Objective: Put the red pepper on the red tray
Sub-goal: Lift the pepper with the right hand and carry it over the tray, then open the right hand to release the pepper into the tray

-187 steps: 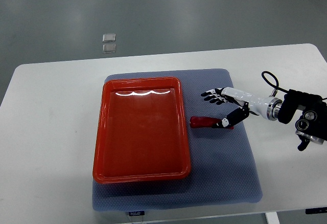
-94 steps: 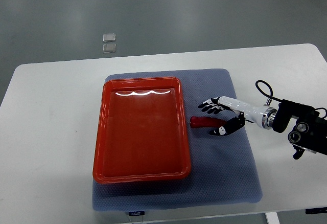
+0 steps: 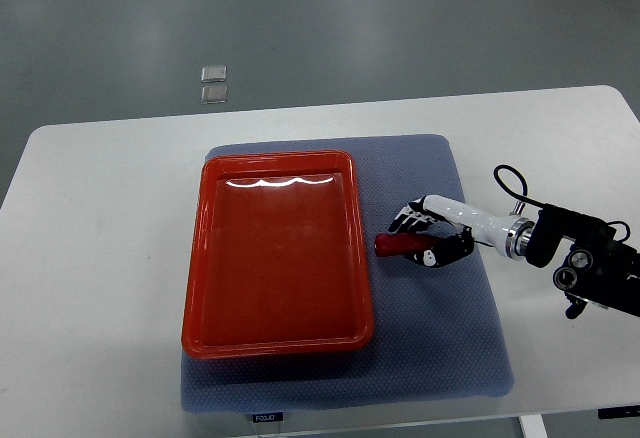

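Right hand is lying low over the blue-grey mat, its arm reaching in from the right edge of the top view. Fingers are curling down over the far side of the red pepper, and the thumb is sitting on the pepper's near side, so the hand is bracketing the pepper's right end. Whether the fingers are actually clamping the pepper or only closing around it cannot be told from this view; the pepper is looking as if it is lying on the mat rather than being carried.

Red pepper is lying lengthwise, left to right, with its left end sticking out from under the fingers and pointing toward the red tray. Pepper is sitting just beside the tray's right rim, apart from it, at about the middle of that rim's length. It is outside the tray.

Red tray is resting on the left part of the mat, long side running away from the robot, nothing showing inside it.

Mat is covering the centre of the white tabletop. Black wrist housing with a looping cable is showing at the right edge, over the bare tabletop. Two small clear squares are lying on the grey floor beyond the far edge.
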`<state>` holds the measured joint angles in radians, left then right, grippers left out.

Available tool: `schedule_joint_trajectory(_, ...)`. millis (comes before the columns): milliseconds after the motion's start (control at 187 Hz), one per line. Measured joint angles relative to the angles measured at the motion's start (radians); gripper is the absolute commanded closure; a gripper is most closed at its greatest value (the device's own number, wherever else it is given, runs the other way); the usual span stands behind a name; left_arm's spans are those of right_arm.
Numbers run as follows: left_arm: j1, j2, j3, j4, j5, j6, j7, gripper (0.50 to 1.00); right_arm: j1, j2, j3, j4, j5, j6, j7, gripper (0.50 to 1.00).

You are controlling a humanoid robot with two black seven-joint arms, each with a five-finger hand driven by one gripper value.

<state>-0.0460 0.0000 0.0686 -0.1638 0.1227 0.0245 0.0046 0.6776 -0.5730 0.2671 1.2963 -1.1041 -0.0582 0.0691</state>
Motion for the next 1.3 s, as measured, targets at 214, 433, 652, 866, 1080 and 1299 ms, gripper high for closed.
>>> schedule_joint_trajectory(214,0.000,0.000,0.001,0.002,0.000,0.000,0.000,0.500,0.015,-0.010,0.000,0.000,-0.001,0.000,-0.002,1.000)
schedule_joint_trajectory(433,0.000,0.000,0.001,0.003,0.000,0.000,0.000,0.500,0.071,-0.039,0.006,0.000,0.009,0.009,-0.002,1.000)
schedule_joint_trajectory(652,0.000,0.000,0.001,0.004,0.000,0.000,0.000,0.500,0.206,-0.020,0.003,-0.006,0.037,0.035,-0.005,1.000)
schedule_joint_trajectory(866,0.000,0.000,-0.001,0.003,0.000,0.000,0.000,0.500,0.310,0.166,-0.053,-0.133,0.047,0.055,-0.009,1.000)
schedule_joint_trajectory(1080,0.000,0.000,-0.001,-0.003,0.000,0.000,0.000,0.500,0.324,0.368,-0.096,-0.260,0.042,0.055,-0.008,1.000)
schedule_joint_trajectory(1299,0.000,0.000,-0.003,-0.003,0.000,0.001,0.000,0.500,0.312,0.512,-0.130,-0.372,0.030,0.046,-0.006,1.000)
